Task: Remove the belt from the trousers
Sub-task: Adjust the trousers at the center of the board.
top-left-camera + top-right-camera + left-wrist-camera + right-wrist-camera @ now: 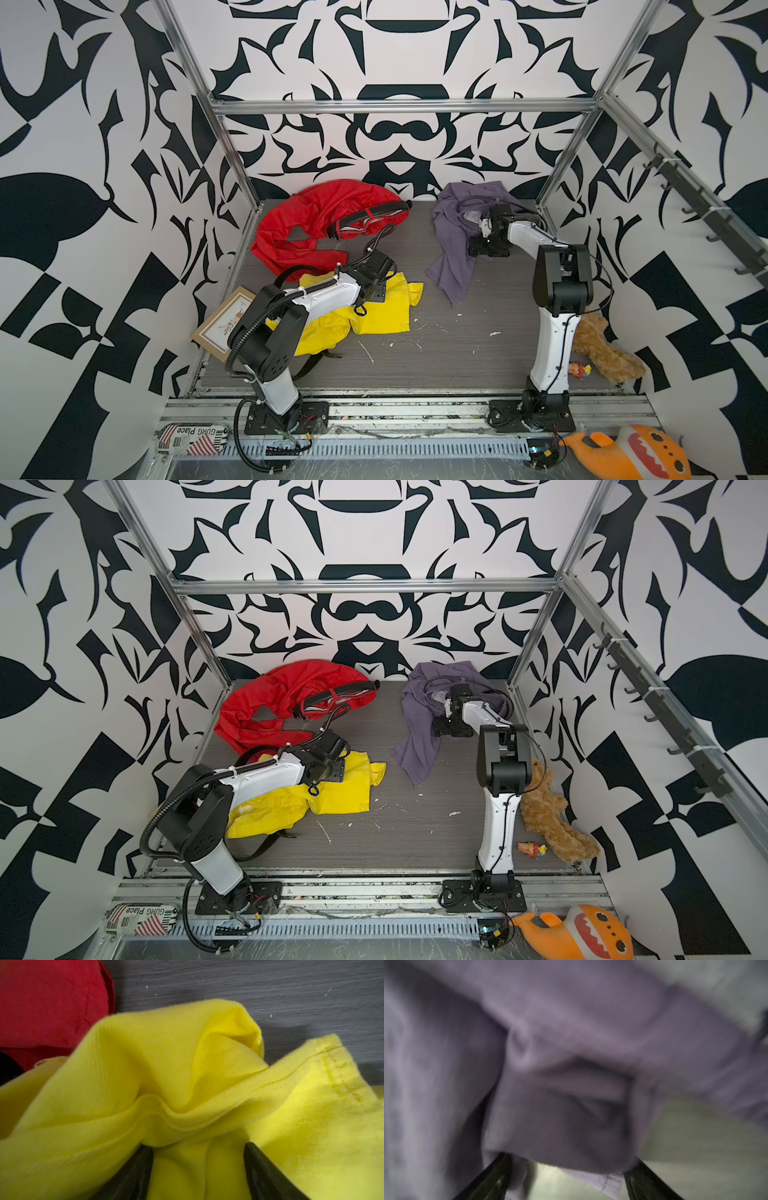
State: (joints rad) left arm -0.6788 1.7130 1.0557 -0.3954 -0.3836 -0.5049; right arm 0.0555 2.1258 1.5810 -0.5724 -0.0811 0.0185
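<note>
Left wrist view: the left claw (197,1147) sits low on the yellow trousers (145,1064) with its jaws wide apart. A fold of the cloth lies over and between the fingers (141,1167), but it is not pinched. In both top views the black belt (309,368) (262,848) shows well behind that claw, curving out from under the trousers toward the arm's base. A red garment (41,1001) lies just beside the left claw. The right claw (572,1158) is also spread wide, with a purple garment (571,1043) draped over it and nothing clamped.

"gurg place" on striped case (192,439)
</note>
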